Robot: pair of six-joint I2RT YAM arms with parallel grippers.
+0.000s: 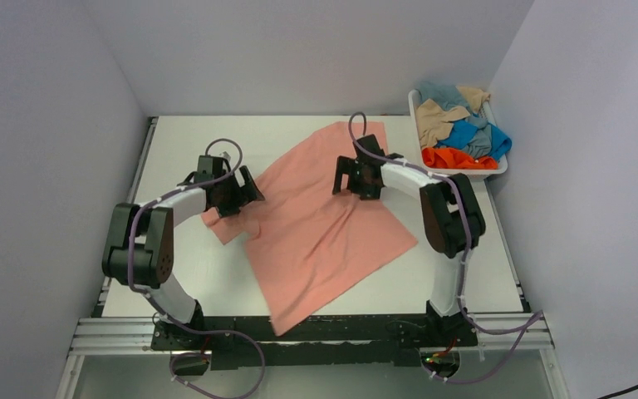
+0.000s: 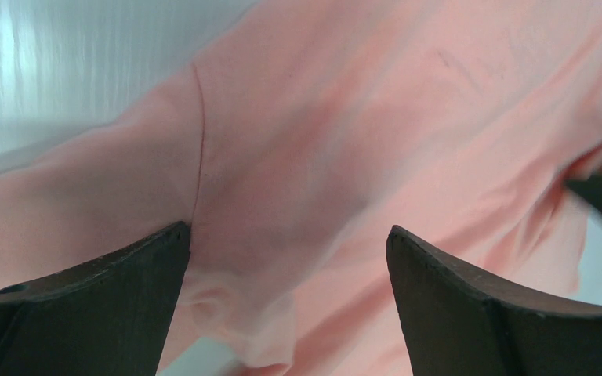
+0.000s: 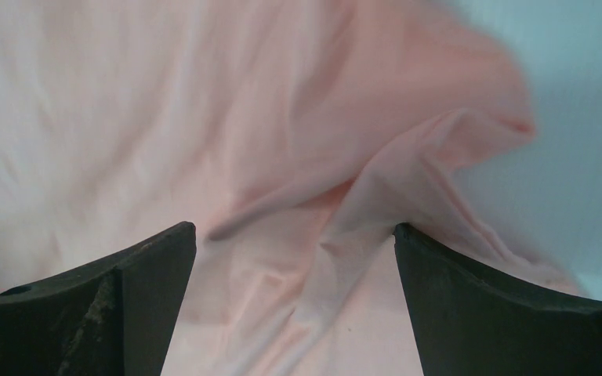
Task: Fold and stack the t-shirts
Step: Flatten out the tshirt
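The salmon pink t-shirt point(image 1: 324, 224) is spread at a slant across the middle of the table point(image 1: 216, 283), with one sleeve reaching toward the left of the frame. The left gripper point(image 1: 234, 193) is held over that sleeve, near the shoulder seam shown in its wrist view, jaws wide apart with nothing clamped. The right gripper point(image 1: 359, 177) is set over the upper centre of the shirt, jaws likewise apart above a raised ridge of cloth. The other t-shirts point(image 1: 461, 137) are heaped in the white basket point(image 1: 416, 120) at the upper right. Whether either set of fingertips touches the cloth cannot be told. If only one layer is pinched, the shirt could be dragged askew. The ridge could also be pressed into a crease, or the corner lying past the table's lower edge pulled off.
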